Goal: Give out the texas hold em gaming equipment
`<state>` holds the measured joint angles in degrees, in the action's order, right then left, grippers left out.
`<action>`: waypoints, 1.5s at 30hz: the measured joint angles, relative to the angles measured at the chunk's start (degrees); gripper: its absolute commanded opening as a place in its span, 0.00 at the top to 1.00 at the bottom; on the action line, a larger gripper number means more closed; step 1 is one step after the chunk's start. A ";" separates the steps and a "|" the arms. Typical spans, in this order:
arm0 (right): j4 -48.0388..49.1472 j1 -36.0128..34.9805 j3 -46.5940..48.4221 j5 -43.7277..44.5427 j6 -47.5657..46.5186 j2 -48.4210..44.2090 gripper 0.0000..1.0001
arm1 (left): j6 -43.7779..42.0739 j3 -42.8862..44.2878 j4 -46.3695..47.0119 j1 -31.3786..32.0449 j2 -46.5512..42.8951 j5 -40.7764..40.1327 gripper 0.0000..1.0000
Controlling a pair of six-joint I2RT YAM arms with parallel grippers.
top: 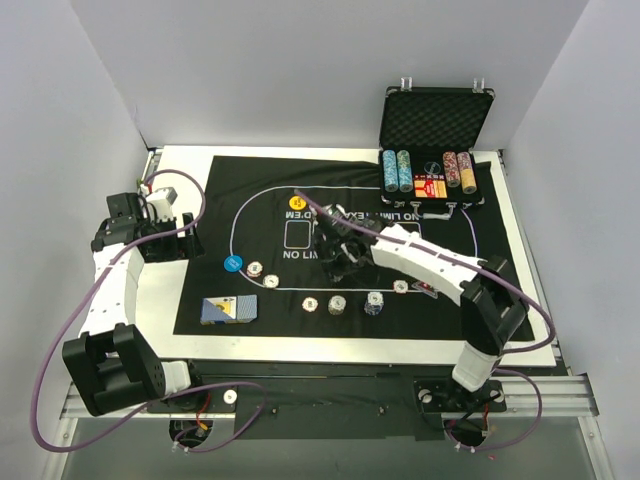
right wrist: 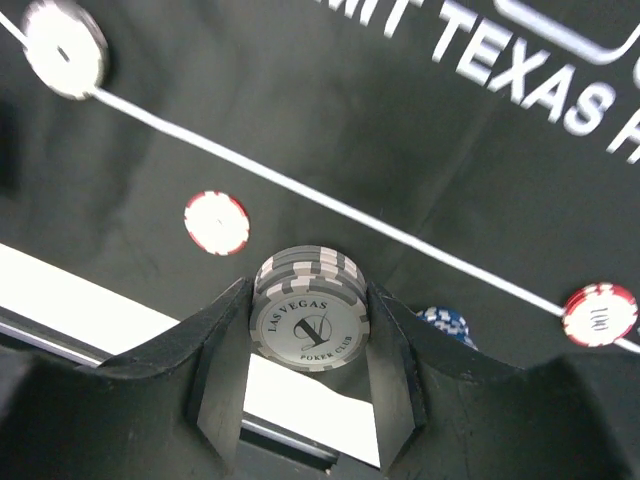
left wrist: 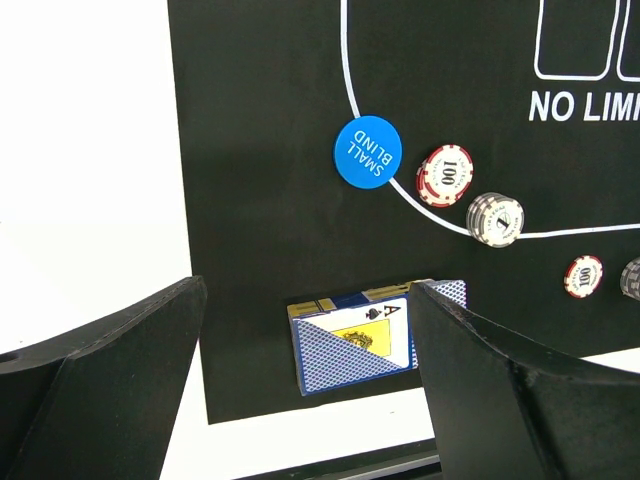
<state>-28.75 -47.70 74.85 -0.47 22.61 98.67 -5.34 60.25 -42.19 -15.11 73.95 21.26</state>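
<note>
White walls close in a white tabletop [top: 180, 170] that carries a black felt mat printed with white lines and lettering [top: 260, 175]. On the mat's far right corner, an open black foam-lined case [top: 436, 118] holds four rows of chips [top: 404, 170]: blue, teal, red-and-white and yellow. The item between those rows is too small to read.

Six chip spots sit on the mat's near half: three of red-and-white chips [left wrist: 445, 175], two grey-and-white stacks [left wrist: 495, 219] and one dark blue stack [top: 373, 302]. One round blue disc lettered SMALL BLIND [left wrist: 367, 151] lies by the mat's left side, and one round yellow disc [top: 298, 202] lies toward its far middle. Two blue-backed packs of playing cards [left wrist: 350, 350] lie flat at the mat's near left corner. The left one's long axis runs along the near edge and an ace of spades shows on it. In the wrist view a finger partly hides the right one.

Over the mat's middle the right gripper [right wrist: 308, 292] is part-closed, clamping a stack of grey-and-white chips lettered LAS VEGAS POKER CLUB [right wrist: 310, 335] by the rims. The stack is about four chips deep, with its printed face toward the wrist camera. Whether it is lifted or resting on the mat cannot be told, and from above the gripper hides it.

The left gripper [left wrist: 308, 285] sits just off the mat's left edge, spread wide and holding nothing.
</note>
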 measured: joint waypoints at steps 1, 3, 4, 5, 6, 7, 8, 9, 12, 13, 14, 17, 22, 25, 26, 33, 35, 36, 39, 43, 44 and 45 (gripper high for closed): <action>-0.20 0.87 1.68 -0.24 0.00 0.11 0.79 | 0.02 0.00 0.02 0.00 0.15 0.02 0.07; -0.57 2.62 5.57 -0.55 -0.04 0.81 0.79 | 0.09 0.00 0.04 0.00 0.46 0.04 0.07; -0.79 3.56 8.20 -0.50 -0.04 1.81 0.79 | 0.11 0.00 0.11 0.00 0.72 0.04 0.07; -0.81 4.61 11.39 -0.44 -0.07 3.34 0.79 | 0.13 0.02 0.28 0.00 1.07 0.07 0.07; -0.50 5.57 14.14 -0.42 -0.09 5.16 0.79 | 0.15 0.13 0.39 0.00 1.66 0.07 0.07; -0.61 6.36 16.63 -0.42 -0.11 6.82 0.79 | 0.15 0.39 0.44 0.00 2.40 0.09 0.07; -0.39 7.30 19.58 -0.55 -0.11 9.27 0.79 | 0.15 0.68 0.50 0.00 3.17 0.15 0.07; -0.13 8.20 22.43 -0.52 -0.13 11.85 0.79 | 0.15 0.85 0.74 0.00 3.85 0.26 0.07; 0.20 10.64 29.05 -0.66 -0.02 19.76 0.80 | 0.07 1.01 0.92 0.00 5.07 0.70 0.07; 0.13 11.52 30.86 -0.74 0.11 22.38 0.80 | -0.04 1.01 0.90 0.00 5.18 0.96 0.07; 0.04 12.41 32.41 -0.90 0.31 24.85 0.80 | -0.11 1.01 0.94 0.00 5.22 1.22 0.07; -0.42 15.02 35.65 -1.07 0.98 30.47 0.80 | -1.03 1.03 1.14 0.00 5.38 2.03 0.07; -1.62 18.69 41.07 -1.46 1.64 36.44 0.79 | -1.92 1.03 1.53 0.00 6.78 2.82 0.07; -2.08 20.20 44.17 -1.66 1.99 38.32 0.79 | -2.29 1.03 1.88 0.00 7.67 3.15 0.07; -2.25 20.48 45.27 -1.75 2.03 38.80 0.79 | -2.36 1.03 2.05 0.00 7.80 3.30 0.07; -2.32 21.00 50.90 -3.30 2.64 42.51 0.68 | -2.38 1.03 3.06 0.00 8.72 4.83 0.07; -2.32 21.03 51.98 -3.74 2.82 43.85 0.57 | -2.40 1.03 3.23 0.00 9.35 5.18 0.07; -2.23 21.03 52.13 -3.89 2.84 44.39 0.51 | -2.38 1.03 3.30 0.00 9.62 5.31 0.07; -1.92 21.05 52.59 -4.31 3.08 45.22 0.45 | -2.38 1.03 3.48 0.00 9.86 5.66 0.07; -1.90 21.05 52.54 -4.31 2.95 45.22 0.37 | -2.36 1.03 3.52 0.00 9.86 5.77 0.07; -1.90 21.03 52.46 -4.22 2.86 45.13 0.37 | -2.38 1.03 3.52 0.00 9.86 5.81 0.07; -1.66 21.03 52.02 -4.15 2.84 44.92 0.37 | -2.36 1.03 3.52 0.00 9.86 5.81 0.07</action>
<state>-30.41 -26.68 126.87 -4.62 25.45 143.59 -7.70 61.28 -38.68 -15.11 83.81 27.07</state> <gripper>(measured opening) 0.616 0.934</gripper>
